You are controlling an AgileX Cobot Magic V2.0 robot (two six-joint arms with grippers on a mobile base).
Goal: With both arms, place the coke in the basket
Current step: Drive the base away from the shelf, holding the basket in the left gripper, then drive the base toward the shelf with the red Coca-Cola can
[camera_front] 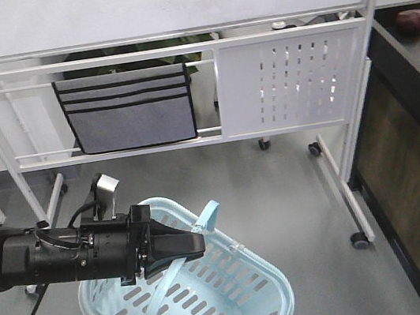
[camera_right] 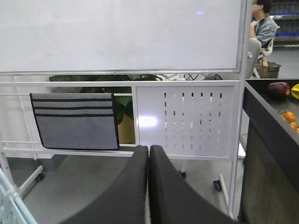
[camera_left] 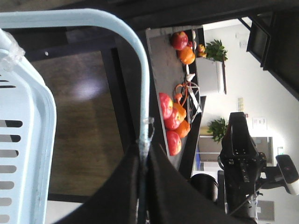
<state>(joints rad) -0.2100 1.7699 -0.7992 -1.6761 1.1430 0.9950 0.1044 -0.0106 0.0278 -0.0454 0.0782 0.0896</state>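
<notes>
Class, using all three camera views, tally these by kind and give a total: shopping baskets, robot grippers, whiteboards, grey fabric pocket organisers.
basket: 1
grippers: 2 (left gripper shut on the basket's handle; right gripper shut, holding nothing)
whiteboard: 1
grey pocket organiser: 1
Total: 5

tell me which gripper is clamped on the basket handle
The left gripper: it pinches the pale blue basket handle, while the right gripper is shut on nothing.
</notes>
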